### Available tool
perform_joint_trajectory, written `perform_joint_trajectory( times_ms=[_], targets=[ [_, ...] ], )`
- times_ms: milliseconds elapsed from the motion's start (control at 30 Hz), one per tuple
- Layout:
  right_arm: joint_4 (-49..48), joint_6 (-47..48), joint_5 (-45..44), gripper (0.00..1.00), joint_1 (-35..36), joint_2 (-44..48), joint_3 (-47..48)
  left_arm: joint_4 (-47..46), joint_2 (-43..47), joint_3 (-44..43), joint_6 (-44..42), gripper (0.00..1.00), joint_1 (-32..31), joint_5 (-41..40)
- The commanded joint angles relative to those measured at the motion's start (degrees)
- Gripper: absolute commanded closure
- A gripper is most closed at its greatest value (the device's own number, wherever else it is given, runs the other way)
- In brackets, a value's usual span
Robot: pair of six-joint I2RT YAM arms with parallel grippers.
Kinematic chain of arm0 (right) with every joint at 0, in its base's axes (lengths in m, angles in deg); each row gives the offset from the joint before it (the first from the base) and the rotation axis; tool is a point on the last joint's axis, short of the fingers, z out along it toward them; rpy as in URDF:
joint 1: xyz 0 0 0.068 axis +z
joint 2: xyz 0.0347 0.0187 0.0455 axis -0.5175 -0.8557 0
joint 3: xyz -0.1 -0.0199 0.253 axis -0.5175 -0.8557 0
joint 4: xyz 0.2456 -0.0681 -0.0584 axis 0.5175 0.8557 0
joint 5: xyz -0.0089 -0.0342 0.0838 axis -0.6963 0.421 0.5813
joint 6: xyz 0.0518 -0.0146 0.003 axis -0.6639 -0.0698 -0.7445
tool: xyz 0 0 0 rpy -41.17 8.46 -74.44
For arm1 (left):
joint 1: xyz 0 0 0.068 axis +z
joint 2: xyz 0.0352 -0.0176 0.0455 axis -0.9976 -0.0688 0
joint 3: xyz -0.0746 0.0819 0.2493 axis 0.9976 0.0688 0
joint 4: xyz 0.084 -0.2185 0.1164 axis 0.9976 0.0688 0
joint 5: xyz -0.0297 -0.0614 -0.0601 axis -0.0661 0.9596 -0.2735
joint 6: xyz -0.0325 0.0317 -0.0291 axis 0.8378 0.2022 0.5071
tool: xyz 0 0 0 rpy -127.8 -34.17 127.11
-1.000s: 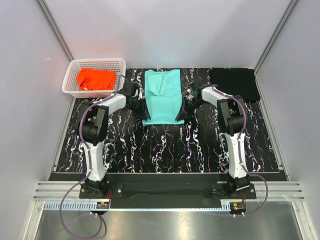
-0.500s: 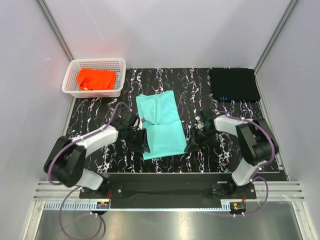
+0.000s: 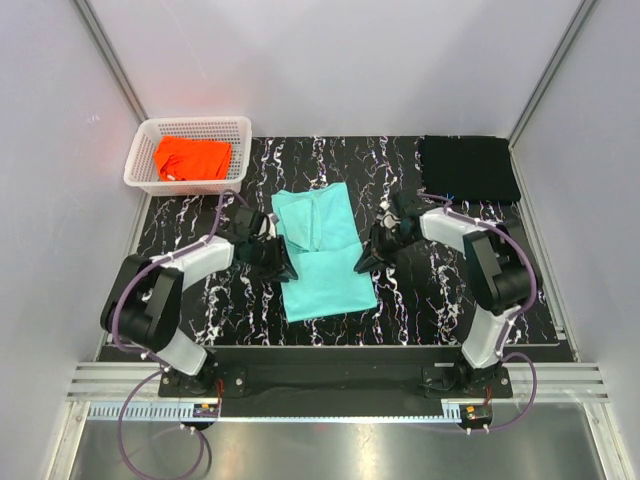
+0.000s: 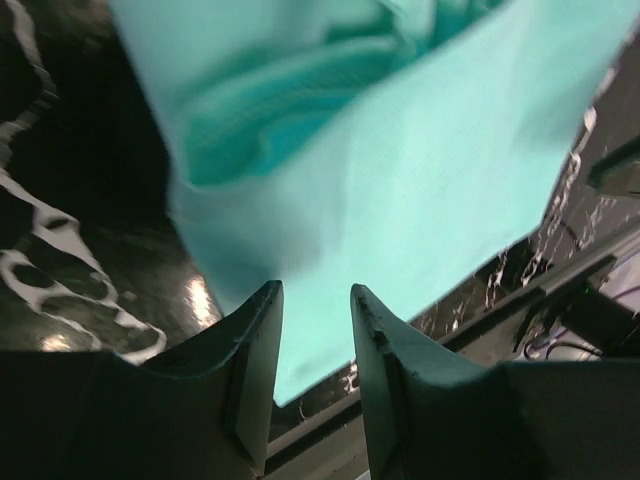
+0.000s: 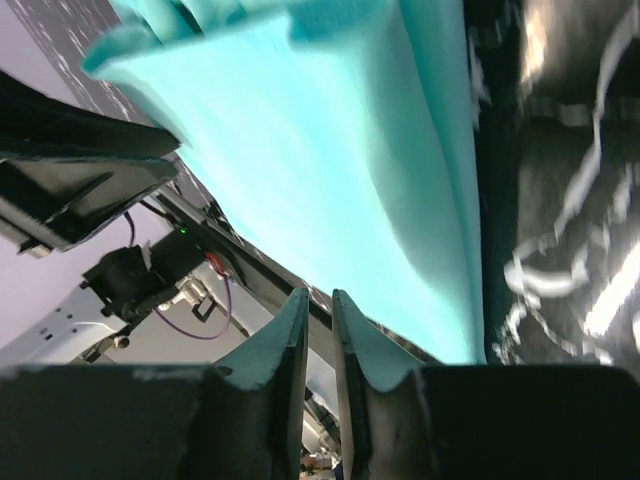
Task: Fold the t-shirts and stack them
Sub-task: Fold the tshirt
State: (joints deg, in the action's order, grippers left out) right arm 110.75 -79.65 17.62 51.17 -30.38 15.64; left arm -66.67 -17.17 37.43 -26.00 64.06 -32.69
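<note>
Both claws, left [image 4: 312,330] and right [image 5: 318,335], seemingly hover empty over the soft, smooth mint-teal shirt [image 3: 325,255].

The mint-teal t-shirt [image 3: 325,255] fills the space between the left gripper [image 3: 279,262] and right gripper [image 3: 366,258]. Outward of each, bare tabletop [image 3: 420,300] lies open. The white lattice basket [image 3: 190,152] and black t-shirt [image 3: 468,168] sit well beyond.

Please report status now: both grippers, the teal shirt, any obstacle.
Left gripper, right gripper: empty, over the mint-teal shirt edges. Shirt part-folded, mid-table. Nothing in the way.
</note>
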Motion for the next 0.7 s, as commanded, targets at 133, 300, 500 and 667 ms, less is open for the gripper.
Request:
perform_joint_trajectory(
  times_ms=[133, 300, 500, 667],
  targets=[
    [-1.7, 0.0, 4.4, 0.79, -2.0, -12.1, 10.9, -5.7, -8.2, -6.6, -2.0, 0.62, 4.9, 4.1],
    [-2.3, -0.1, 5.9, 0.80, -4.7, -19.0, 16.0, -5.6, -13.7, -9.2, -3.6, 0.63, 7.3, 5.4],
    [-2.3, -0.5, 7.5, 0.80, -8.0, -23.4, 19.3, -4.1, -18.0, -10.5, -6.1, 0.63, 10.0, 6.1],
    [-2.1, -1.0, 8.0, 0.80, -9.6, -22.7, 18.8, 0.4, -17.8, -13.7, -8.1, 0.66, 10.9, 6.6]
  ],
)
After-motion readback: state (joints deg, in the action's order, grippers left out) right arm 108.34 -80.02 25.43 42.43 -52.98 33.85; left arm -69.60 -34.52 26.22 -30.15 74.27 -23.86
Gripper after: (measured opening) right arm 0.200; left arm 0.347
